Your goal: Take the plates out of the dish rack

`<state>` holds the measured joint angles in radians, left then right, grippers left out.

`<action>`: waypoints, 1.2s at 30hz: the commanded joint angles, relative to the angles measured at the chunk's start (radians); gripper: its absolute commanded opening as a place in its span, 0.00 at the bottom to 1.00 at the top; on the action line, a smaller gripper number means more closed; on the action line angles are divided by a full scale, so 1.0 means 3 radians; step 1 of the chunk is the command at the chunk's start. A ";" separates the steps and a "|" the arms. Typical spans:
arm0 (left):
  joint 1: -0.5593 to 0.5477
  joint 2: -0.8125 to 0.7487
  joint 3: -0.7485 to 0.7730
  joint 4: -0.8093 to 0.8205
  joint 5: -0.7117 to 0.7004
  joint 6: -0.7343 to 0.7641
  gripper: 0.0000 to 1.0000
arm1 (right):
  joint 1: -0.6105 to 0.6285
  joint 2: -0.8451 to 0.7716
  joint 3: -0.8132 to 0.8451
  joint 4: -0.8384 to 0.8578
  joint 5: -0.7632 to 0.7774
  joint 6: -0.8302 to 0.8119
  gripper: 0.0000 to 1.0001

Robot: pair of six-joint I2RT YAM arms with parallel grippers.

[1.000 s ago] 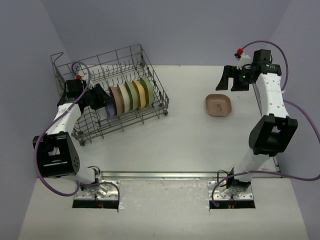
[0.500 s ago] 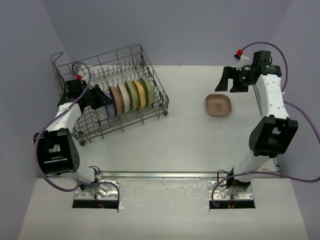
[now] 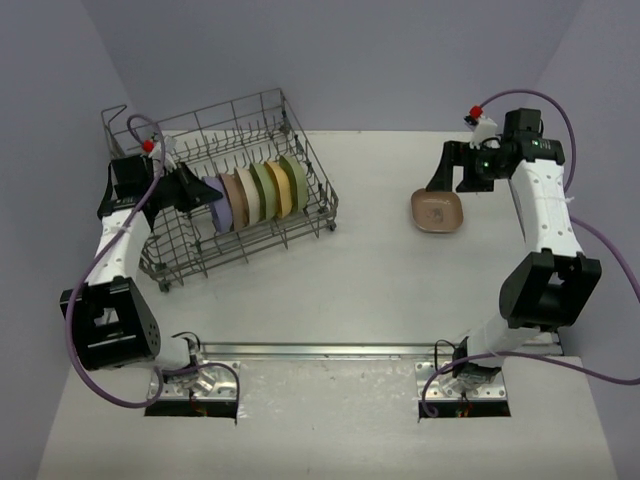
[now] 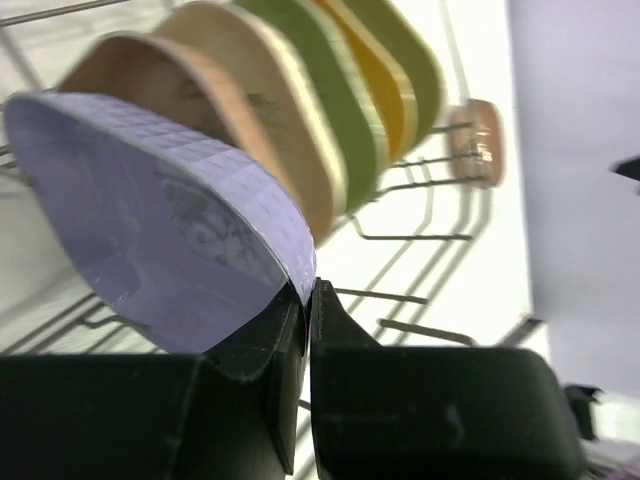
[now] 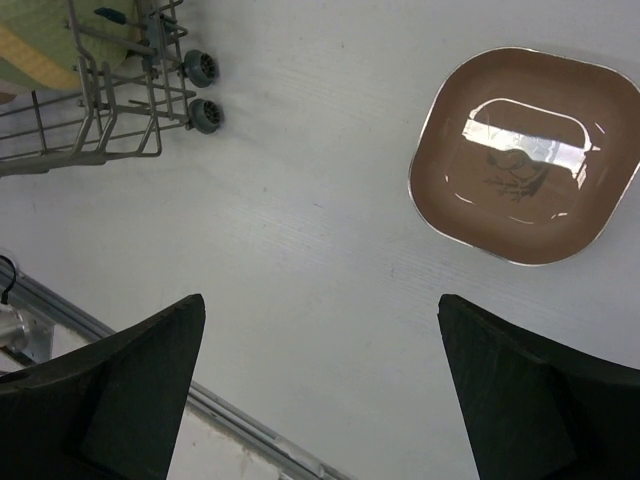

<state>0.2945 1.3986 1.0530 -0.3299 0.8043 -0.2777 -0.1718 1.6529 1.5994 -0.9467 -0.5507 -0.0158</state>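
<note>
The dish rack (image 3: 185,250) is a grey basket of thin metal wire with small wheels (image 5: 207,114), standing on the matte white table (image 3: 380,280) at the far left. In it a row of plates (image 3: 265,190) stands on edge: shallow rounded squares of smooth plastic in tan, cream, green, yellow and olive. At the left end of the row is the lavender plate (image 4: 160,210), its back marked with a fine grid; the left gripper (image 4: 305,295) is clamped on its rim, the black jaws pressed together on the thin edge. The glossy brown plate (image 5: 525,170) lies flat on the table, well apart from the rack. The right gripper (image 3: 450,172) hovers just beside it, jaws wide apart, holding nothing
</note>
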 commanded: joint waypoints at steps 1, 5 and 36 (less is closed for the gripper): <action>0.0087 -0.0306 0.0307 0.0224 0.0630 -0.0260 0.00 | 0.0086 -0.0208 -0.0033 0.0062 -0.0030 -0.0038 0.99; 0.0108 -0.0380 0.0478 0.0221 0.0840 -0.0305 0.00 | 0.0107 -0.0276 -0.0039 0.0072 -0.0020 -0.0025 0.99; -0.4720 -0.0330 0.0592 -0.1779 -0.3703 0.3856 0.00 | 0.1102 -0.0978 -0.0696 -0.0013 -0.0145 0.0722 0.92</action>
<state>-1.0807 1.2881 1.2360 -0.8677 -0.0879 0.7632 0.1174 1.4003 1.4502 -0.9716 -0.6448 0.1683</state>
